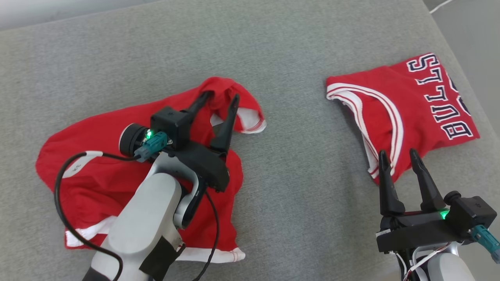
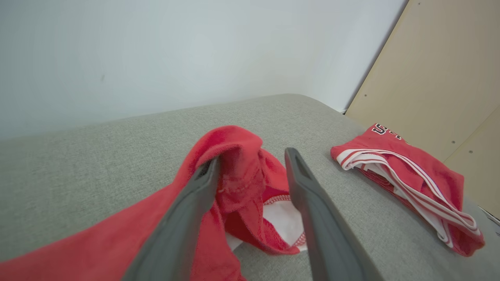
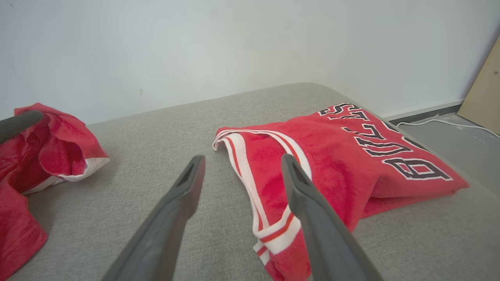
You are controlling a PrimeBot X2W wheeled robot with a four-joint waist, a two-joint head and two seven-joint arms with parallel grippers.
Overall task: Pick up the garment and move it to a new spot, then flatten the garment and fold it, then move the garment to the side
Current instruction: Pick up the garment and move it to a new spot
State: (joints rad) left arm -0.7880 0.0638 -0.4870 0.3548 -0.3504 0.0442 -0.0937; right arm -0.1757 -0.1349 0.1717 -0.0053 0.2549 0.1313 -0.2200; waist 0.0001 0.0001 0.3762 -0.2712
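head view: a grey fabric-covered counter [image 1: 297, 187] carries two red pieces of clothing. the left end effector [image 1: 221, 96] sits low over a crumpled red garment [image 1: 93, 171] with white hems. its fingers are spread, with a raised ridge of cloth between the tips. nothing is pinched, so the garment appears laid at this spot, ready for flattening. well to the right of that end effector lies a folded red "bulls" jersey [image 1: 410, 105], seemingly set aside. the right end effector [image 1: 397, 153] hovers at the jersey's near corner, spread and empty.

left wrist view: the ridge leans against one finger [image 2: 195, 203]; the other finger stands clear of it.

right wrist view: one finger is over bare counter, the other over the jersey's striped edge. whether it touches cannot be told.
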